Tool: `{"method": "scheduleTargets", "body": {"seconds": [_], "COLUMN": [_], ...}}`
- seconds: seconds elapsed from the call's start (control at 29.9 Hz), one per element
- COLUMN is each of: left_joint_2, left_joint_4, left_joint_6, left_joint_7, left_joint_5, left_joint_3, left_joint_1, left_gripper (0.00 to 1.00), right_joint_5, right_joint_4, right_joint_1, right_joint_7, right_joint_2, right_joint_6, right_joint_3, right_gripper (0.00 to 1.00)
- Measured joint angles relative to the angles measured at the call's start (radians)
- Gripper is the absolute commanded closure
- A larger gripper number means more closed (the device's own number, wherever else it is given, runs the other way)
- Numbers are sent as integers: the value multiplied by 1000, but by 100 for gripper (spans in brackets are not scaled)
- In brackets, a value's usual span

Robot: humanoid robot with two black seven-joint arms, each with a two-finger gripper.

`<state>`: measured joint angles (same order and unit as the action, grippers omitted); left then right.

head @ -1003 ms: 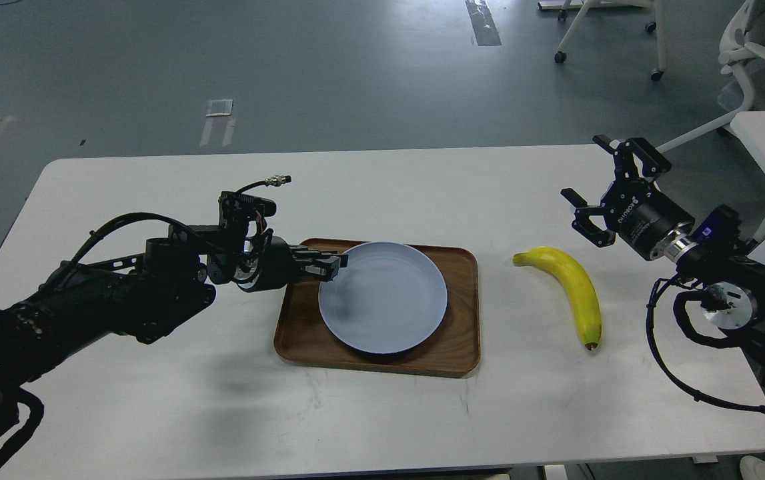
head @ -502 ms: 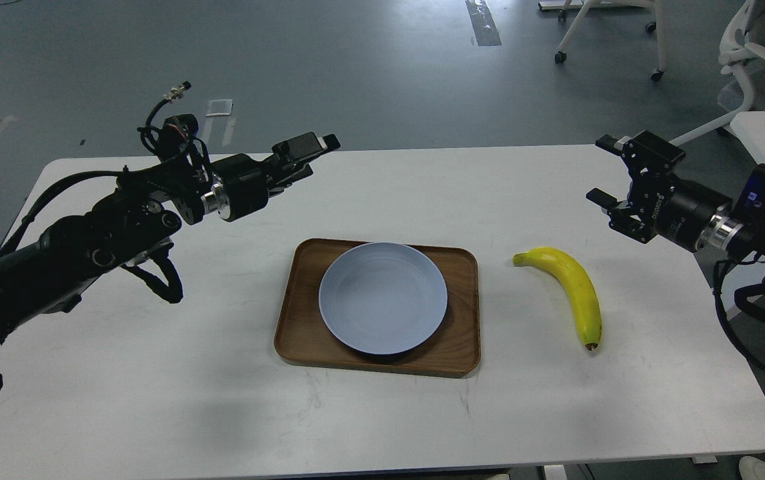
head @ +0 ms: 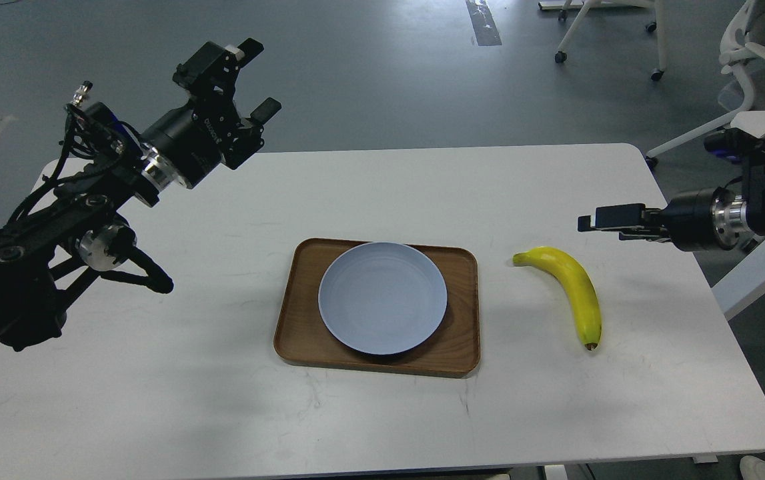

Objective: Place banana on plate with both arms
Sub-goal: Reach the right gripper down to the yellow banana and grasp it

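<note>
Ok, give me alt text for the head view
A yellow banana lies on a white table, right of an empty blue-grey plate on a wooden tray. Both grippers hover empty: left open, right edge-on.

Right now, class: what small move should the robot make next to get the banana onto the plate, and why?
Probably lower the right end effector onto the banana: it hovers nearby, while the banana lies untouched on the table, right of the plate.

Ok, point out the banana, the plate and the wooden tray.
banana (head: 577, 283): head view, middle of its yellow body.
plate (head: 383, 297): head view, centre of its bare face.
wooden tray (head: 463, 333): head view, right-hand floor strip.
</note>
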<state>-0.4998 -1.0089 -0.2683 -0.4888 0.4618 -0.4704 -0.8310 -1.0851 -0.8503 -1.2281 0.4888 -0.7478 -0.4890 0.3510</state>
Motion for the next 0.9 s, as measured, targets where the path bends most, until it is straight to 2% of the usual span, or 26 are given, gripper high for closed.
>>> {"method": "scheduleTargets", "body": {"seconds": [0.3, 0.5, 0.6, 0.7, 0.77, 0.8, 0.84, 0.9], "left_joint_2": [-4, -1, -1, -3, -3, -3, -3, -3], "left_joint_4": [-7, -7, -7, -7, -7, -7, -7, -6], "left_joint_6": [-2, -2, -2, -2, -1, -1, -1, 0], "left_joint_7": [0, 0, 0, 0, 0, 0, 0, 0], "left_joint_5": [5, 6, 6, 6, 6, 6, 6, 6], "left_joint_3": [-37, -39, -39, -39, -39, -39, -39, -39], "left_joint_1": [39, 39, 39, 39, 41, 41, 42, 46], "left_gripper": [2, 2, 2, 2, 2, 2, 2, 2], "right_joint_5": [-24, -24, -24, -23, -23, -23, -22, -22], "right_joint_4": [126, 153, 157, 158, 158, 157, 155, 153], "right_joint_1": [-8, 9, 17, 22, 24, 25, 26, 28], "right_joint_7": [0, 0, 0, 0, 0, 0, 0, 0], "right_joint_2": [172, 225, 241, 245, 246, 246, 246, 246], "right_joint_6": [0, 0, 0, 0, 0, 0, 0, 0], "right_joint_3": [169, 215, 219, 221, 221, 223, 224, 229], "right_gripper": [1, 1, 5, 14, 26, 39, 58, 75]}}
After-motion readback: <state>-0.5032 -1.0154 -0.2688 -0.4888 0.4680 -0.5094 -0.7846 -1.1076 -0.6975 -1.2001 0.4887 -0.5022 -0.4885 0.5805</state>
